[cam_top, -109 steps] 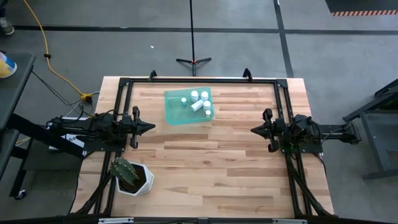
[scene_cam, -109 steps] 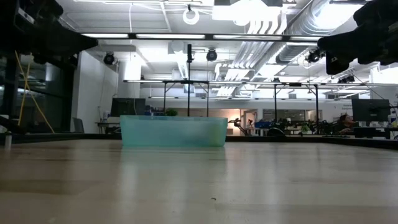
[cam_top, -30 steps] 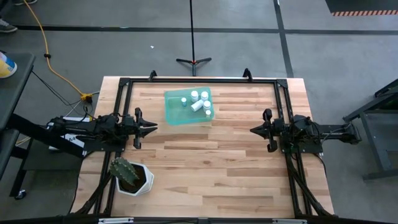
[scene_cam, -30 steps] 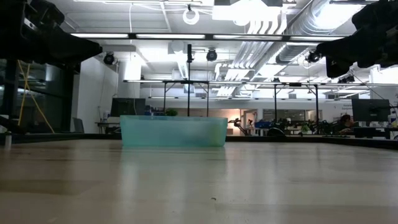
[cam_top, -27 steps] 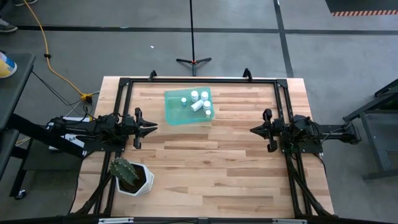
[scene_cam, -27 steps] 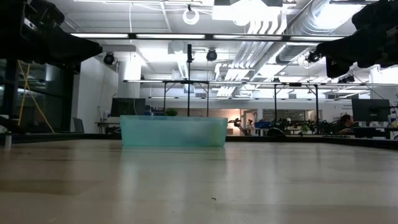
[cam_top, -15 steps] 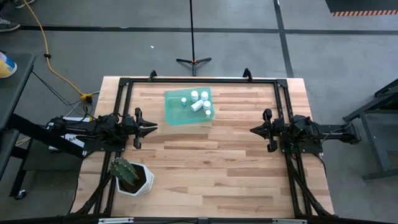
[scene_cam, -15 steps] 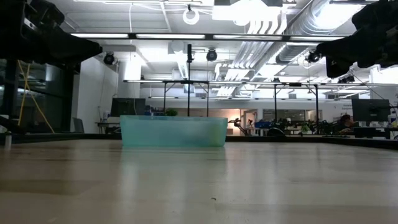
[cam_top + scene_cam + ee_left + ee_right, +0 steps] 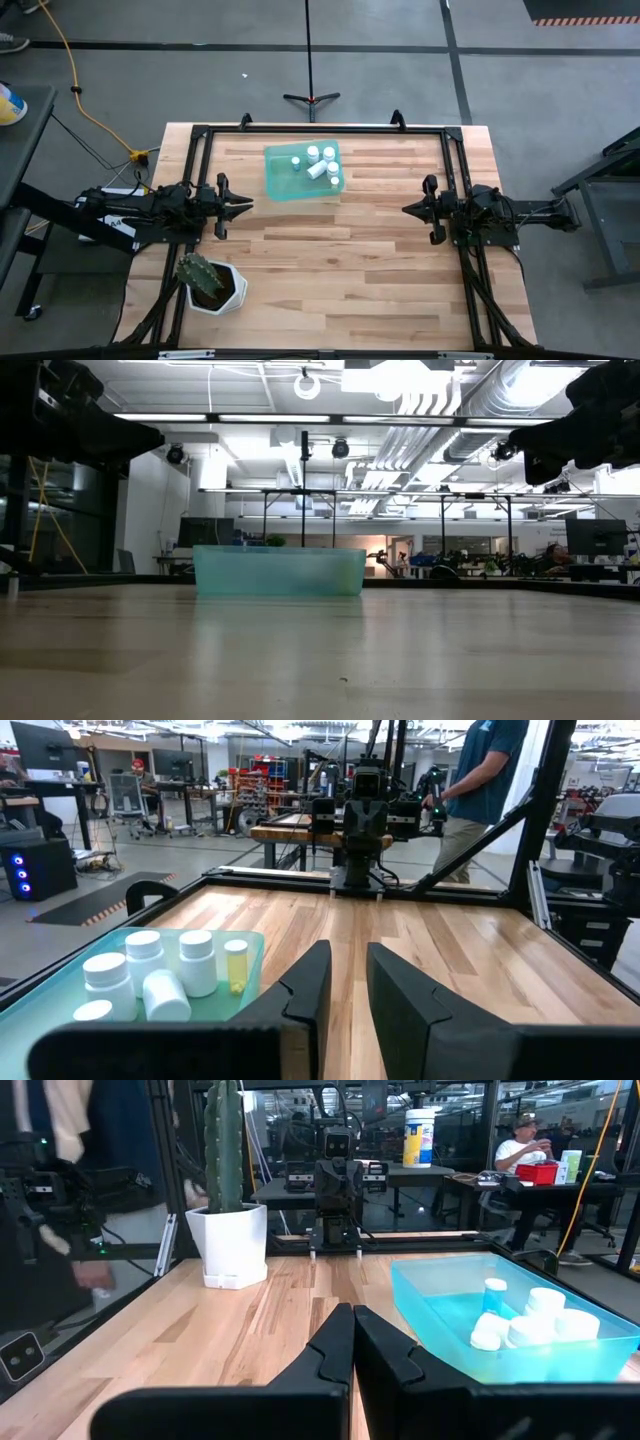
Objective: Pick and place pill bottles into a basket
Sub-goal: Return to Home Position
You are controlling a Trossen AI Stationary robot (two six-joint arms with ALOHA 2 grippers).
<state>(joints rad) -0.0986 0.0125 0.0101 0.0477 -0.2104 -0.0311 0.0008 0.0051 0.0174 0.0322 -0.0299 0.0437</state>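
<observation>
The teal basket (image 9: 303, 172) stands on the table's far middle. Several white pill bottles (image 9: 322, 163) lie and stand in its right part. They also show in the left wrist view (image 9: 165, 975) and the right wrist view (image 9: 530, 1325). My left gripper (image 9: 246, 205) hovers at the table's left side, near the basket's near left corner, empty, with its fingers a little apart (image 9: 347, 960). My right gripper (image 9: 407, 209) hovers at the table's right side, shut and empty (image 9: 352, 1316). In the low view the basket's near wall (image 9: 279, 571) hides the bottles.
A white hexagonal pot with a cactus (image 9: 212, 283) stands at the table's near left corner, on the near side of my left arm. A black frame (image 9: 320, 128) runs along the table's far and side edges. People (image 9: 490, 780) are in the room beyond the table.
In the last second nothing has moved. Before that, my left gripper went a little toward the table's right edge.
</observation>
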